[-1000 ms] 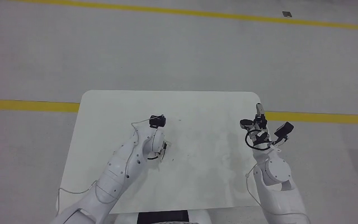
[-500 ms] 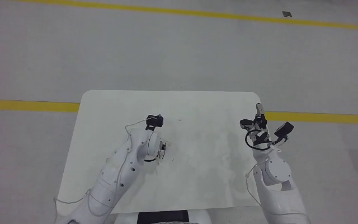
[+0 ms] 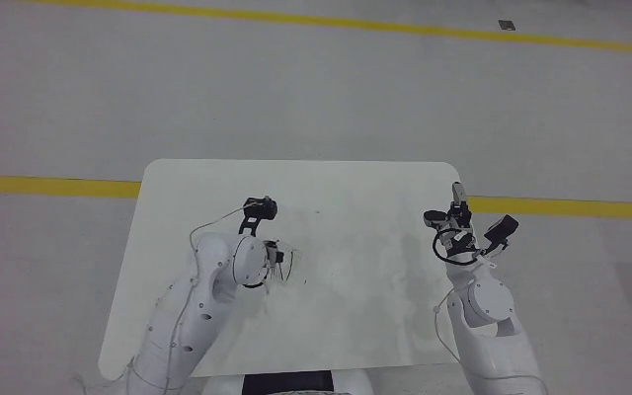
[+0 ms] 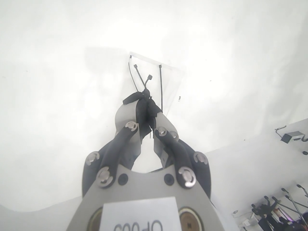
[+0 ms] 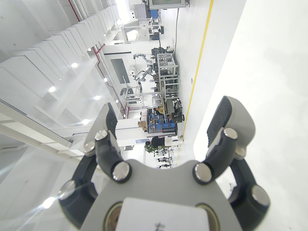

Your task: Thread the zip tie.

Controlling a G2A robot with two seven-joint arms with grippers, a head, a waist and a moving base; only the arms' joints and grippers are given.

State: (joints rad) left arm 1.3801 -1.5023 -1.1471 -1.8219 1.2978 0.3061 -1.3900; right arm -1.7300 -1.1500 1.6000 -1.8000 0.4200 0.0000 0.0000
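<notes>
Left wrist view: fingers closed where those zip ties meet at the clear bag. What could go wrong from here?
1. Several zip ties converge at the left gripper, so a lift may bring more than one.
2. They lie on or in the clear bag, I cannot tell which; it may get pinched and rise too.
3. The right gripper is open at the table's right edge, facing the room; the handover looks long.

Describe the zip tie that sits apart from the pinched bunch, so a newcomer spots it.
On the white table, the left hand is shut on bunched zip ties over a clear plastic sleeve. Just beside them lies the lone zip tie. It alone runs straight and crosses nothing; the bunched ones fan out from the pinch and cross.
</notes>
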